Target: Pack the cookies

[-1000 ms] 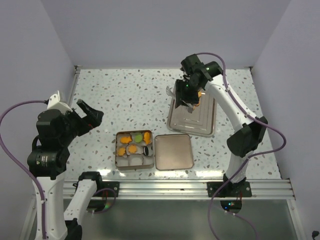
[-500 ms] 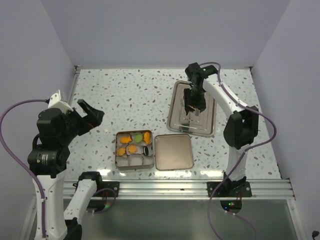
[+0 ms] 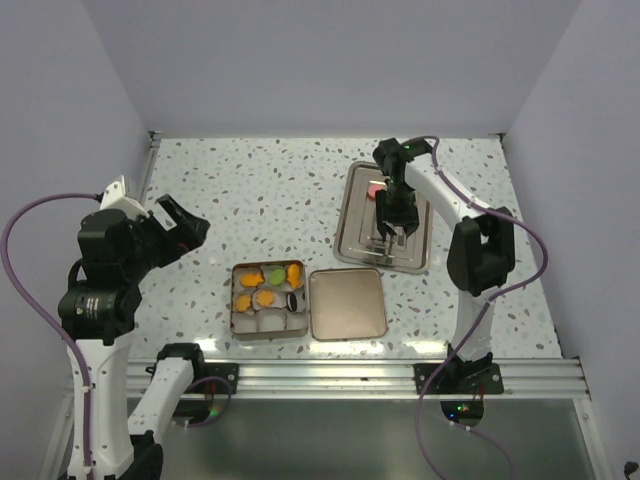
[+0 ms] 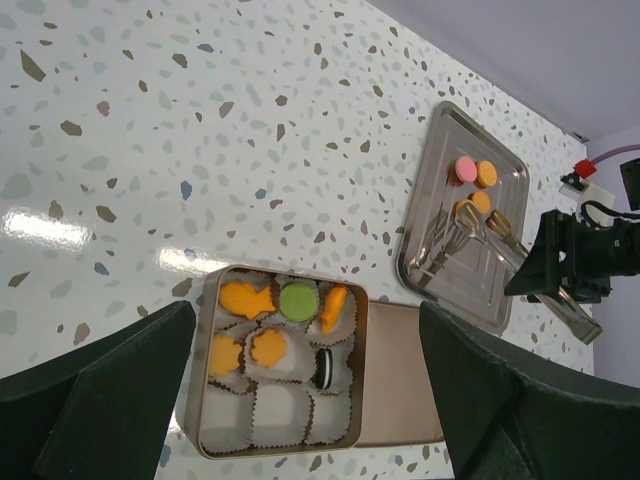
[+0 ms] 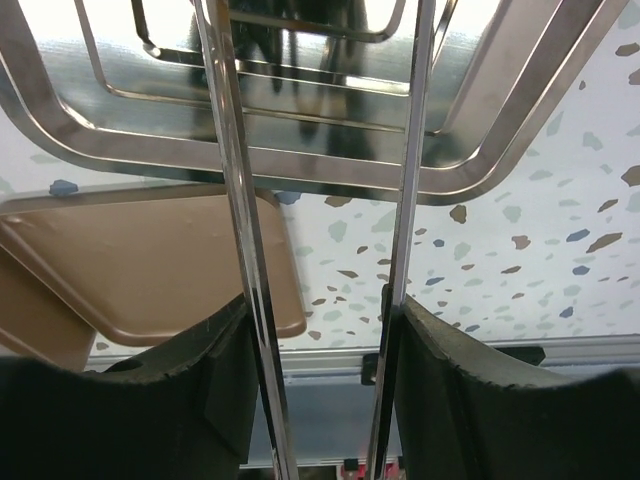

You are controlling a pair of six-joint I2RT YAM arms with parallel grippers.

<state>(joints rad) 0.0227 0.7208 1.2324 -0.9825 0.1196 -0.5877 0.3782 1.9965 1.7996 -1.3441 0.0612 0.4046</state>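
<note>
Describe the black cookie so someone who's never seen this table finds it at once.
Find the open square tin at the table's near edge, beside its lid. In its middle row, nearest the lid, sits the black cookie: the only dark one, white-striped, among orange cookies and a green cookie.

Speckled surface (image 3: 260, 190) enclosed by pale walls (image 3: 300, 60); aluminium rail (image 3: 340, 378) fixed along near edge. Steel tray (image 3: 410, 250) set at right rear. Square tin (image 3: 232, 300) placed near front, lined with white paper cups (image 3: 270, 322). Brown lid (image 3: 347, 305) laid flat just right of tin. Tongs (image 4: 455, 235) seen over tray, prongs parted.
</note>
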